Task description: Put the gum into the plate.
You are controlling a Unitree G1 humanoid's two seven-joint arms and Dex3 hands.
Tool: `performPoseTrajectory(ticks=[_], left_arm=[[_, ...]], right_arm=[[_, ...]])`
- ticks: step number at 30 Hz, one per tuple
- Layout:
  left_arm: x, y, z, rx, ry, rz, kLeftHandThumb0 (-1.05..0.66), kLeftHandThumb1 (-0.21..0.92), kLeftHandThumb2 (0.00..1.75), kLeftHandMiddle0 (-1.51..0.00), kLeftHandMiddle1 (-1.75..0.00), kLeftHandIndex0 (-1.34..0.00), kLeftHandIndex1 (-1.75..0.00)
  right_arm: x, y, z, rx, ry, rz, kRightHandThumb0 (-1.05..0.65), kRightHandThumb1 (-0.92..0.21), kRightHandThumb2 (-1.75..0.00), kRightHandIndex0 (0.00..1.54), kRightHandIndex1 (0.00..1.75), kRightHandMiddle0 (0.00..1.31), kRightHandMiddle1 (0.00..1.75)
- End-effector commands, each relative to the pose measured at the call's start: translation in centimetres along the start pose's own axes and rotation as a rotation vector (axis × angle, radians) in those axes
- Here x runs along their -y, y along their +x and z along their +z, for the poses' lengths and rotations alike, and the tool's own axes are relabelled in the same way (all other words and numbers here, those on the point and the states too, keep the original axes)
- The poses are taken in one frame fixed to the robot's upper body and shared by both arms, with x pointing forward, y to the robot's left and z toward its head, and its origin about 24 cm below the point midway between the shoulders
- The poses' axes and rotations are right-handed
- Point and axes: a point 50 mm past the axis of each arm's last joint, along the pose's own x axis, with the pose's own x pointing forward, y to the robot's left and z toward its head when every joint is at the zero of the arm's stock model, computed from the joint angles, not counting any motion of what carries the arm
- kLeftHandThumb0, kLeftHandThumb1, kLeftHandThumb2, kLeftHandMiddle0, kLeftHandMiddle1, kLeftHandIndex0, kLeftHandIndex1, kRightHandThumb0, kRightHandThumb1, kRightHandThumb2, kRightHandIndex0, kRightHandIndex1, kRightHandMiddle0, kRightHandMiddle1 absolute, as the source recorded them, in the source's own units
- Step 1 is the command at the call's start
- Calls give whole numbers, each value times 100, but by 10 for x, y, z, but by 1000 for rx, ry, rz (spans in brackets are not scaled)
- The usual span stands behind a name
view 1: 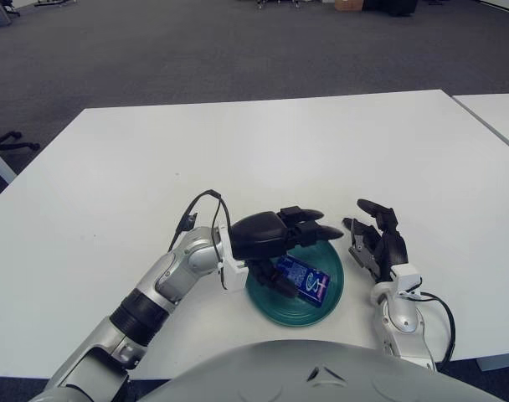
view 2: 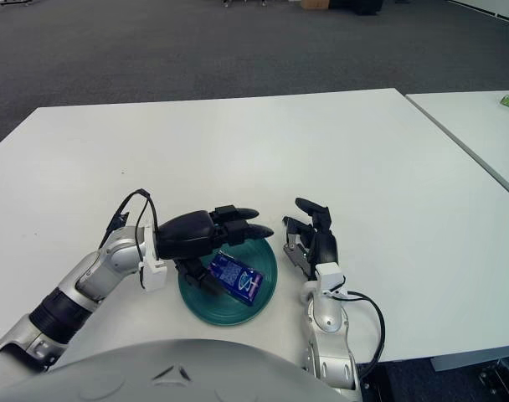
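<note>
One gum pack (view 1: 305, 279), blue with a white and red end, lies flat inside the green plate (view 1: 334, 292), which sits at about 6 o'clock on the white surface (view 1: 321, 151). The left hand (view 1: 271, 239) hangs over the plate's 9 to 12 o'clock side, its fingers (view 1: 309, 216) spread straight and released; whether the lower finger touches the pack I cannot tell. The right hand (view 1: 378, 244) shows just beside the plate at 3 o'clock, fingers loosely open and empty. By my judgement the placing is done and the letting-go step is ending. Next, the left hand needs to lift up and away without dragging the pack over the rim. Writing on the pack is too small to read.
</note>
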Motion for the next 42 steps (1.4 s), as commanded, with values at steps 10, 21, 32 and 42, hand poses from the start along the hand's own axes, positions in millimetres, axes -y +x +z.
performPoseTrajectory(ticks=[10,21,32,42], left_arm=[[-16,-12,-14,-118,-165,104,-105,92,27,0,0,0,0],[16,-36,-64,-373,-566,477,-105,92,36,0,0,0,0],[50,-66,-42,-512,-1194,1036,-94,92,59,-44,-8,-2,-77],[68,-81,-46,-620,-1200,1206,-83,92,68,-54,-58,-28,-110]], right_arm=[[1,-8,-20,-108,13,-13,-46,-91,-69,60,70,7,98],[-1,-11,-21,-116,24,-21,-43,-90,-70,59,81,11,98],[0,-13,-19,-131,13,-23,-43,-92,-70,56,83,11,100],[1,-14,-18,-143,-5,-22,-43,-92,-71,55,85,12,101]])
